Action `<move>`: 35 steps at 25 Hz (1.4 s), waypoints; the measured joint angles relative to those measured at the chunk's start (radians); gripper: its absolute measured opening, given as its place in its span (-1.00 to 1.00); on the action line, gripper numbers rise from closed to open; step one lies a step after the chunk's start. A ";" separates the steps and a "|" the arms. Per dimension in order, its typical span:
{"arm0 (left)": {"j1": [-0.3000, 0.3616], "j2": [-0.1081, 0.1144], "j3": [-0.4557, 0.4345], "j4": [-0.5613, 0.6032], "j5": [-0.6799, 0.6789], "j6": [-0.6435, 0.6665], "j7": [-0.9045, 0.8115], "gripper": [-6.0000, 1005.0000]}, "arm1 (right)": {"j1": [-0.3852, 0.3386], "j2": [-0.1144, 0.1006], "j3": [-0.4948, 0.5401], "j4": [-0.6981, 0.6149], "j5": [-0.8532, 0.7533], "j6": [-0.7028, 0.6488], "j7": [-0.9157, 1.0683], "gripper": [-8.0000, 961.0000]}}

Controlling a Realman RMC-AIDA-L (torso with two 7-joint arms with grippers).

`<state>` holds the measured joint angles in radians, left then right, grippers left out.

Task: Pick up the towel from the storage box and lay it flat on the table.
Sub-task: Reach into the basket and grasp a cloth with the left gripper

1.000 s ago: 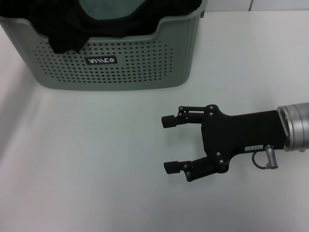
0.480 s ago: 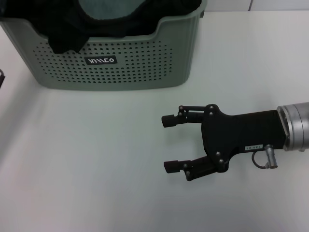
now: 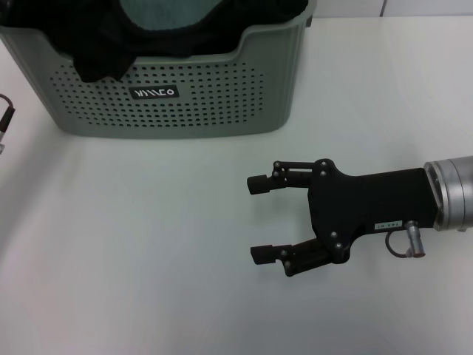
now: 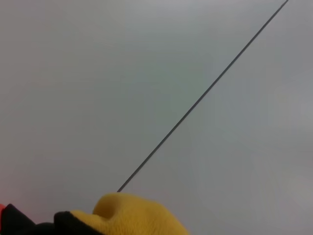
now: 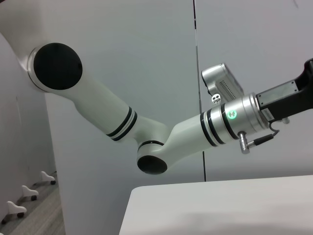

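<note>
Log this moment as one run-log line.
right gripper: jaws open, idle above white table | left gripper: barely in view | sage-green perforated basket: cloths inside

We see one small black label [image 3: 154, 92] with white letters on the front wall of the storage box [image 3: 222, 103]. We cannot read the letters. A tiny white tag [image 3: 389, 225] sits on the right gripper [image 3: 260, 220], with marks too small to read.

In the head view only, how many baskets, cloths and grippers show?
Baskets: 1, the storage box
Cloths: 2, a black cloth and a teal cloth, both in the box
Grippers: 2, the right gripper, open over the table, and the left gripper, barely in view
Total: 5
</note>
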<state>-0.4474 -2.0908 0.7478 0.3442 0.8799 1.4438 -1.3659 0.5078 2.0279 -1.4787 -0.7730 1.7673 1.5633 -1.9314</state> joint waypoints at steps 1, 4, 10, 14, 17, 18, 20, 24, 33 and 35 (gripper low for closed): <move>-0.002 0.000 0.000 -0.002 -0.001 -0.003 -0.003 0.71 | 0.000 0.000 0.000 0.000 0.000 0.000 0.000 0.81; -0.011 0.000 -0.006 -0.014 -0.004 -0.025 -0.022 0.69 | 0.000 0.000 0.000 0.000 0.001 0.005 -0.003 0.81; -0.034 -0.001 -0.002 -0.032 -0.005 -0.049 -0.072 0.65 | -0.011 0.000 0.000 0.000 0.007 0.007 -0.012 0.81; -0.045 -0.002 -0.003 -0.039 -0.005 -0.049 -0.107 0.62 | -0.014 0.000 -0.002 0.000 0.012 0.008 -0.014 0.81; -0.051 -0.002 -0.005 -0.039 -0.006 -0.049 -0.137 0.60 | -0.020 0.000 -0.003 0.000 0.013 0.008 -0.019 0.81; -0.052 -0.002 -0.006 -0.039 -0.009 -0.050 -0.144 0.59 | -0.022 0.000 -0.003 0.000 0.013 0.009 -0.022 0.81; -0.054 -0.002 -0.007 -0.039 -0.019 -0.051 -0.150 0.58 | -0.023 0.000 -0.003 0.000 0.013 0.010 -0.024 0.81; -0.060 -0.002 -0.005 -0.054 -0.055 -0.052 -0.156 0.55 | -0.025 0.000 -0.003 0.000 0.015 0.017 -0.027 0.81; -0.080 0.000 -0.001 -0.064 -0.054 -0.084 -0.157 0.25 | -0.031 0.000 -0.003 0.001 0.017 0.021 -0.039 0.81; -0.084 -0.002 -0.002 -0.064 -0.056 -0.086 -0.157 0.16 | -0.031 0.000 -0.003 0.001 0.019 0.024 -0.039 0.81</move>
<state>-0.5318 -2.0925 0.7456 0.2805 0.8236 1.3580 -1.5226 0.4770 2.0279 -1.4818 -0.7722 1.7860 1.5869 -1.9708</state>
